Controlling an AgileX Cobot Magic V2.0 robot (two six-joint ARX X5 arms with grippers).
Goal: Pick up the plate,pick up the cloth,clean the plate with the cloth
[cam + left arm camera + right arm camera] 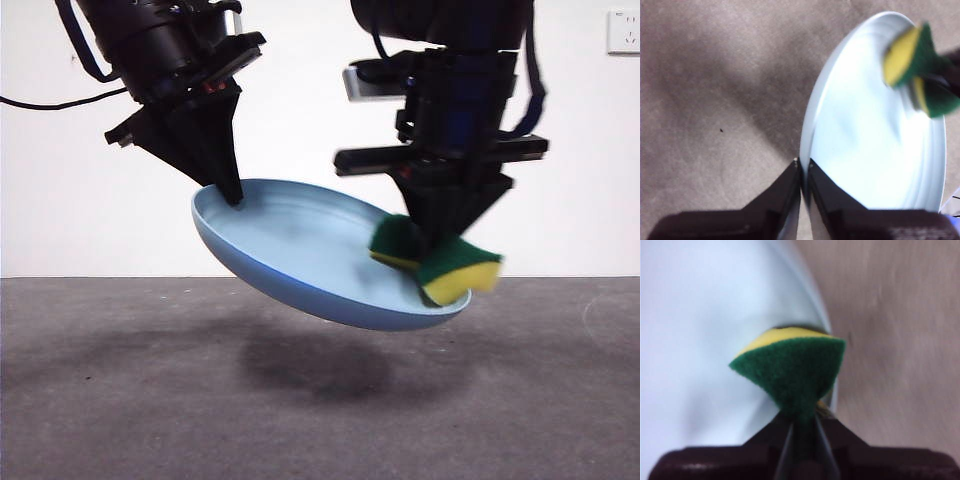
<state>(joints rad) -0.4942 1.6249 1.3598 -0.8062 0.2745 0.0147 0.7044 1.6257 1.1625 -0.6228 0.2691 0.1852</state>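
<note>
Plate [300, 250] hanging tilted, rim pinched by left gripper [232, 192]; right gripper [435, 245] squeezing sponge [450, 265] against it; front view showing table [120, 400] clearance

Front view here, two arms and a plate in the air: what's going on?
The left gripper pinches the rim of the light-blue plate and holds it tilted, clear of the grey table. The right gripper is shut on the yellow and green sponge, squeezing it at the middle, and presses it into the plate's lower side near the rim. Both things are picked up and the wiping is under way.
</note>
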